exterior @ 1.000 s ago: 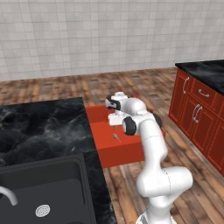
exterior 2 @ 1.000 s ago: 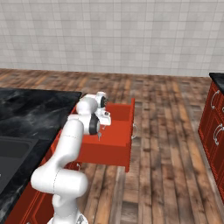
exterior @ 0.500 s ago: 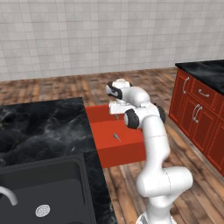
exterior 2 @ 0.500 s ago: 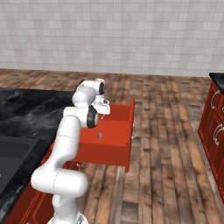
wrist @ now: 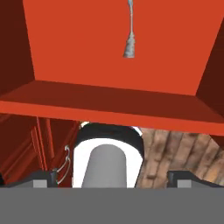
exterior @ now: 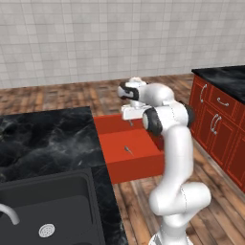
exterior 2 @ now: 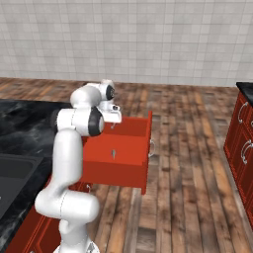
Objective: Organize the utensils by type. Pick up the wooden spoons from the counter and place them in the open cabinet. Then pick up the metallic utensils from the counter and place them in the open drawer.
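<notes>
The red drawer (exterior: 143,162) stands pulled out from under the black marble counter (exterior: 43,139). On its floor lies one slim silver-grey metallic utensil (exterior: 128,150) (exterior 2: 113,154) (wrist: 130,41), by itself. My gripper (exterior: 130,119) (exterior 2: 112,123) hangs above the drawer's back part, pointing down, clear of the utensil. In the hand view the gripper (wrist: 113,179) is open wide, and nothing lies between its fingertips (wrist: 43,178).
The drawer (exterior 2: 140,174) juts into the wooden-floor aisle, with its silver pull (exterior 2: 152,147) on the front. A black sink (exterior: 48,206) is set in the counter at lower left. Red base cabinets (exterior: 215,129) under another black counter stand to the right.
The hand has risen from low over the drawer and now hangs higher above it, jaws still open. The metal utensil stays on the drawer floor.
</notes>
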Robot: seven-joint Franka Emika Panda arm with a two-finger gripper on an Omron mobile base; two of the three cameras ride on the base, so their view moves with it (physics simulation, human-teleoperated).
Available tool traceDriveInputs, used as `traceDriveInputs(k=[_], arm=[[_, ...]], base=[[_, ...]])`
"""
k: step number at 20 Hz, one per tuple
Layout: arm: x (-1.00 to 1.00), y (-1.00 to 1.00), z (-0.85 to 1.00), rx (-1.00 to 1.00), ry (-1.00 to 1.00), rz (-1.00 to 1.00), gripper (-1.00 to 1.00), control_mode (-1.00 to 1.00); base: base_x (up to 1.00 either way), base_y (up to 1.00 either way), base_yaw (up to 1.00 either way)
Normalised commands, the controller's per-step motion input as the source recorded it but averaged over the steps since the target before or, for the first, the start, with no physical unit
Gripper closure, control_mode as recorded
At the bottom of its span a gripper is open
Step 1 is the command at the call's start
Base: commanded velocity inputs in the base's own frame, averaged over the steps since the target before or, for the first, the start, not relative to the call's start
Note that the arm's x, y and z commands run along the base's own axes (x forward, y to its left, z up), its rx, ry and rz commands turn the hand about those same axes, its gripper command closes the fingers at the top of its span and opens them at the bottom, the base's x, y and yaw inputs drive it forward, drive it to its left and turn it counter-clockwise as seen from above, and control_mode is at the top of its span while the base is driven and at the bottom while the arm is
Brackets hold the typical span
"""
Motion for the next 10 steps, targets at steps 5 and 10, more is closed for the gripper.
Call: traceDriveInputs(k=[5, 10], arm=[[-0.90, 0.00, 0.28, 0.00, -0.46, 0.00, -1.00, -1.00], [-0.76, -0.04, 0.65, 0.01, -0.30, 0.00, -1.00, -1.00]], base=[[0.00, 0.00, 0.00], [0.00, 0.00, 0.00]])
